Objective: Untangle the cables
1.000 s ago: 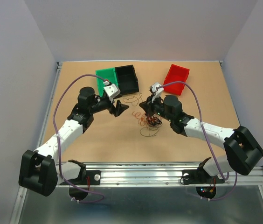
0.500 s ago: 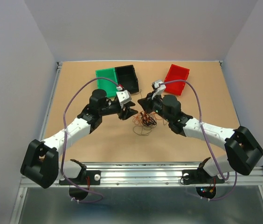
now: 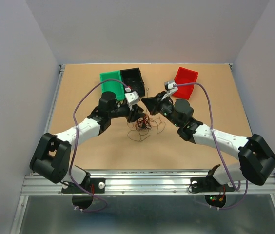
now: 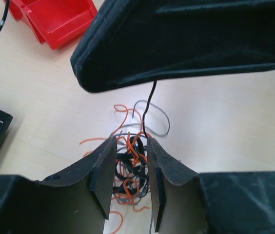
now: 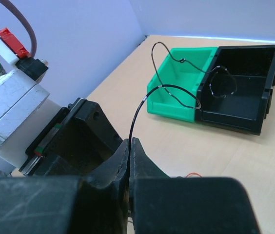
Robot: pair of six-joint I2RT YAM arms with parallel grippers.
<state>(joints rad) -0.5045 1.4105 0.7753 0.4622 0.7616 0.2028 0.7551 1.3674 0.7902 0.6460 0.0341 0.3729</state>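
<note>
The cables [image 3: 141, 126] are a small tangle of thin black and orange-red wires on the table between the two arms. My left gripper [image 3: 138, 116] is down over the tangle. In the left wrist view its fingers [image 4: 103, 175] straddle the cables [image 4: 127, 168], with a narrow gap still between the jaws. My right gripper [image 3: 146, 103] is lifted just above and behind, shut on one black wire. That black wire [image 5: 137, 112] curls up out of the right gripper [image 5: 129, 144]. In the left wrist view the black wire [image 4: 151, 95] hangs from the right gripper into the tangle.
A green bin [image 3: 110, 80] and a black bin [image 3: 132, 80] stand side by side at the back, close behind my left gripper. A red bin [image 3: 185, 80] stands at the back right. The purple-grey arm cables [image 3: 86, 95] loop above both arms.
My left arm swung right onto the tangle and its jaws narrowed around it. My right gripper rose up and back with the black wire, and the tangle shifted left.
</note>
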